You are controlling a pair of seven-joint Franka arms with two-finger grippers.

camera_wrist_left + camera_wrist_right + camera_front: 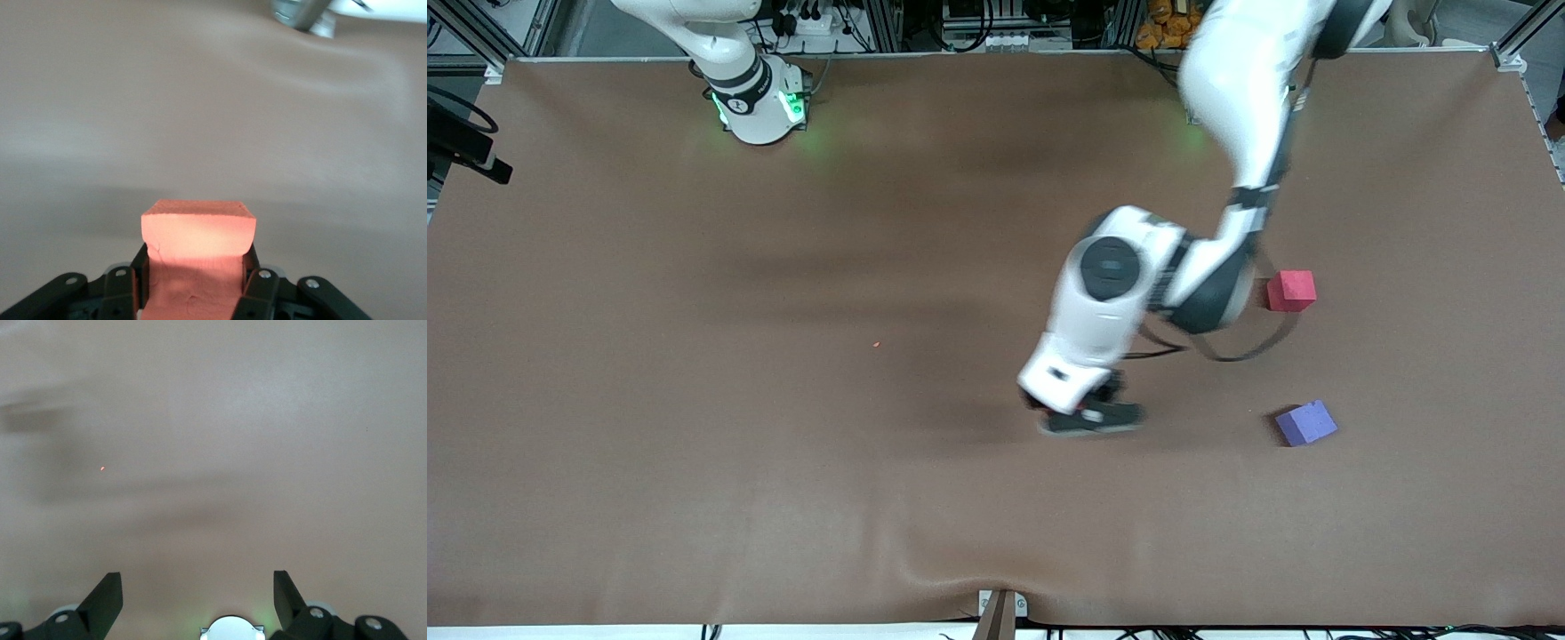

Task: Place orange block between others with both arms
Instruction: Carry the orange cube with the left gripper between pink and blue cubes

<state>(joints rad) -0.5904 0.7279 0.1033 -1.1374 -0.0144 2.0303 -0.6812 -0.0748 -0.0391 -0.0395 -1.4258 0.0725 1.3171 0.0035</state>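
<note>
My left gripper (197, 267) is shut on the orange block (199, 232), whose foam is pinched in between the two black fingers (139, 270). In the front view the left gripper (1089, 414) is well above the brown table, beside the purple-blue cube (1306, 422) on its right-arm side; the wrist hides the block there. The red-pink cube (1291, 291) sits farther from the front camera than the purple-blue one, with a gap between them. My right gripper (197, 597) is open over bare table and holds nothing.
The right arm's base (758, 102) stands at the table's back edge; that arm waits, hand at the left edge of the front view. A black cable loop (1232, 356) hangs from the left arm near the red-pink cube. A tiny orange speck (877, 344) lies mid-table.
</note>
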